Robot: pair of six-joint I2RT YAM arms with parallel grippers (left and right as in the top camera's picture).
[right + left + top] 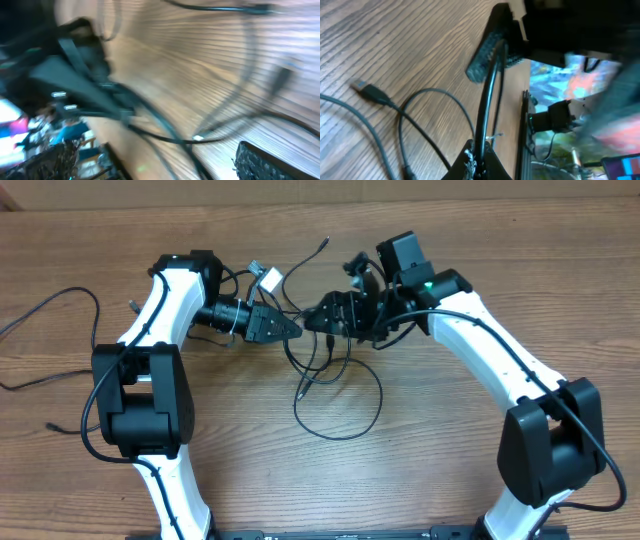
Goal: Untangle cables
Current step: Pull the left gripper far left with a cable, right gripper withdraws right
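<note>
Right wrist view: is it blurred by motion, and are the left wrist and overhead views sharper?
Right wrist view: yes, smeared all over, and the cables show only as soft streaks. Left wrist view: the table grain and a plug are fairly sharp, but the background beyond the table edge is a colour blur. Overhead view: sharp, evenly lit, no glare.

Two white-and-black robot arms, one left arm and one right arm, are reaching over one wooden tabletop. One tangle of thin black cables is lying there, its strands crossing too much for an exact count. From above, at least four cable ends are showing: several black plugs and one white plug.
</note>
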